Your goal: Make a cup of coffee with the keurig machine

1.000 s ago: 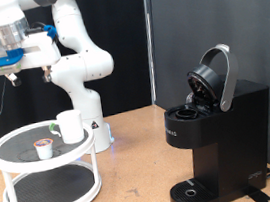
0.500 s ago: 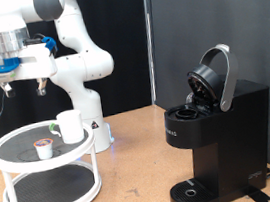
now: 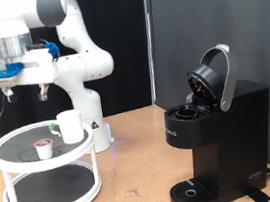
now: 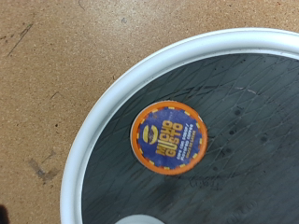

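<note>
The white cup [image 3: 70, 126] stands on the top shelf of a white two-tier round stand [image 3: 1, 152] at the exterior view's left. A small coffee pod [image 3: 44, 146] with an orange label sits next to it, and the wrist view looks straight down on this pod [image 4: 171, 140]. My gripper [image 3: 27, 95] hangs well above the stand, pointing down, with its fingers apart and nothing between them. The black keurig machine [image 3: 220, 129] stands at the exterior view's right with its lid [image 3: 214, 76] raised. No fingers show in the wrist view.
The stand's white rim [image 4: 98, 121] and dark shelf show in the wrist view, with the cup's edge [image 4: 140, 219] at the frame border. The robot base [image 3: 96, 127] stands behind the stand. The brown table [image 3: 136, 182] stretches between stand and machine.
My gripper has come down a little, now hanging over the stand. The cup, pod and machine have not moved.
</note>
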`<action>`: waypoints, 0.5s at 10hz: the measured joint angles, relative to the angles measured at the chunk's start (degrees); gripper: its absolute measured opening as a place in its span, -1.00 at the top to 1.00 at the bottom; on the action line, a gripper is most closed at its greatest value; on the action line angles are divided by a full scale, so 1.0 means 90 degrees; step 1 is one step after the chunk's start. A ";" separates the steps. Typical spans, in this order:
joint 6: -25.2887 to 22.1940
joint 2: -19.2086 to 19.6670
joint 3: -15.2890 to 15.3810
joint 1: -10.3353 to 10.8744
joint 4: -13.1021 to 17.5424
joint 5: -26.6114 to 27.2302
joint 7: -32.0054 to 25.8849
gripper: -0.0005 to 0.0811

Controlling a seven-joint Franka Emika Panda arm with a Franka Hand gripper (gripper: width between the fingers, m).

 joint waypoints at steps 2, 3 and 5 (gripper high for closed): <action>0.0262 0.0115 0.0000 0.0001 -0.0156 -0.0001 0.0014 -0.99; 0.0350 0.0140 0.0000 0.0001 -0.0229 -0.0001 0.0014 -0.99; 0.0552 0.0175 0.0000 0.0001 -0.0387 -0.0001 0.0002 -0.99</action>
